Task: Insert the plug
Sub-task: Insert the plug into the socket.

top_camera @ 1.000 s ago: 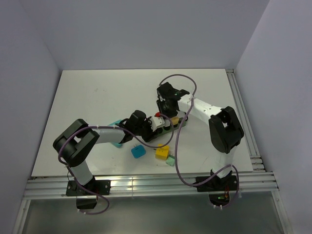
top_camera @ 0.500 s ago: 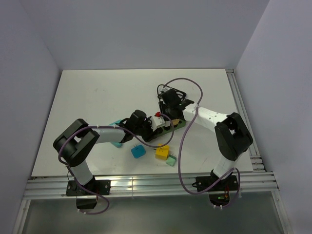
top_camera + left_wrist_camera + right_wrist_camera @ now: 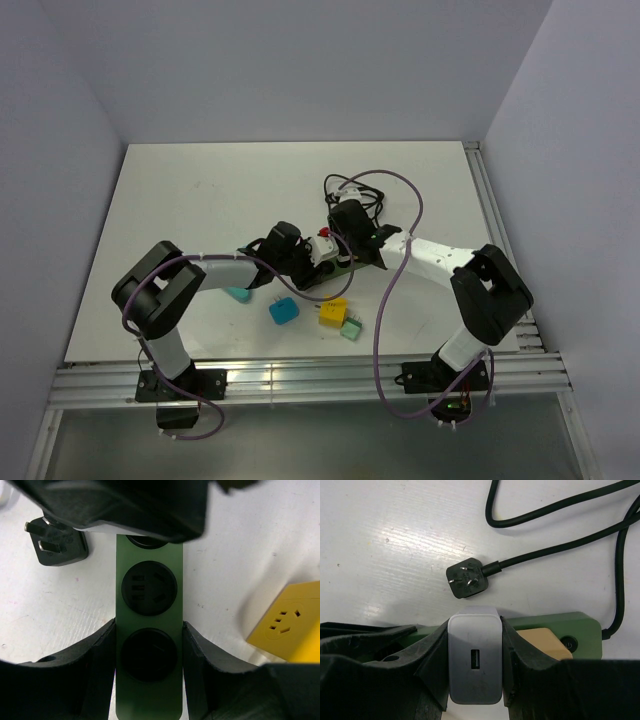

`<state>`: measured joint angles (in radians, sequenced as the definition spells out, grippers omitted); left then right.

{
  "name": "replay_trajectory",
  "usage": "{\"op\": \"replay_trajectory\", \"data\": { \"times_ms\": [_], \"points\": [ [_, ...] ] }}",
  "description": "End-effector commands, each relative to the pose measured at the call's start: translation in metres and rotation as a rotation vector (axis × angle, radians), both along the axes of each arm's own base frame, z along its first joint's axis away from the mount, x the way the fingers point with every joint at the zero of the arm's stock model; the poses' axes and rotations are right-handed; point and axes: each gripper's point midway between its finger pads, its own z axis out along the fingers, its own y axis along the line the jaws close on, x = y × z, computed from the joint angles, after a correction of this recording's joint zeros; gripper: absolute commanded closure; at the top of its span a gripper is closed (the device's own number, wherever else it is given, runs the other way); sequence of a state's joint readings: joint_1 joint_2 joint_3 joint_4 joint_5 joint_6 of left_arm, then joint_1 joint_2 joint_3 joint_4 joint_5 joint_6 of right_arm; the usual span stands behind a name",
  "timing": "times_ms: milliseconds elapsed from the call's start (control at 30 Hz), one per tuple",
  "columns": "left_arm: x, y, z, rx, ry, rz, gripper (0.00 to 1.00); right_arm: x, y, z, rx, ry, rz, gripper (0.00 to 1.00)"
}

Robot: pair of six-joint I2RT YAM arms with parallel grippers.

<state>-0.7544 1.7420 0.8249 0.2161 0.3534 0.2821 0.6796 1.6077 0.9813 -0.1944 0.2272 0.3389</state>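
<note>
Above green strip (image 3: 149,702), right jaws holding white plug (image 3: 474,645), moved nearer, left jaws clamping strip

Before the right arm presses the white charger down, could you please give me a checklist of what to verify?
1. Right tool shut on white charger: ok.
2. Left tool clamping green power strip on both sides: ok.
3. Middle socket unobstructed: ok.
4. Charger prongs lined up with a socket: cannot tell, prongs hidden.
5. Loose black plug lying on the table, off the strip: ok.
</note>
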Motion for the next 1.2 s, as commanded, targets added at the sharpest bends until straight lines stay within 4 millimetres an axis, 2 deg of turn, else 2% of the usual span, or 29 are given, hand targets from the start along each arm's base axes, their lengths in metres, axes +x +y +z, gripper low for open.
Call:
{"op": "replay_trajectory", "data": {
  "times_ms": [0, 133, 400, 600, 767, 933, 1033, 1100, 1133, 1167],
  "points": [
    [-0.005, -0.017, 0.008, -0.072, 0.076, -0.047, 1.0, -0.045, -0.02, -0.034, -0.045, 0.116, -0.065, 1.0],
    [-0.006, -0.017, 0.003, -0.069, 0.125, -0.053, 1.0, -0.047, -0.02, -0.033, 0.0, 0.062, -0.09, 1.0],
    [-0.002, -0.012, -0.002, -0.067, 0.16, -0.031, 1.0, -0.053, -0.023, -0.05, -0.015, 0.08, -0.08, 1.0],
    [-0.003, -0.012, 0.009, -0.108, 0.145, -0.043, 1.0, -0.05, -0.023, -0.049, -0.028, 0.077, -0.092, 1.0],
    [-0.004, -0.014, 0.001, -0.093, 0.197, -0.046, 1.0, -0.054, -0.025, -0.052, -0.021, 0.077, -0.099, 1.0],
    [-0.004, -0.013, 0.002, -0.097, 0.201, -0.039, 1.0, -0.054, -0.024, -0.055, -0.032, 0.082, -0.099, 1.0],
    [-0.002, -0.011, 0.006, -0.101, 0.174, -0.033, 1.0, -0.054, -0.023, -0.06, -0.046, 0.097, -0.099, 1.0],
    [0.002, -0.011, 0.017, -0.12, 0.119, -0.029, 0.99, -0.054, -0.023, -0.066, -0.066, 0.116, -0.094, 1.0],
    [-0.001, -0.008, 0.016, -0.116, 0.106, -0.023, 1.0, -0.053, -0.02, -0.065, -0.064, 0.117, -0.092, 1.0],
    [0.0, -0.007, 0.026, -0.134, 0.079, -0.023, 1.0, -0.053, -0.02, -0.068, -0.073, 0.126, -0.089, 1.0]
  ]
}}
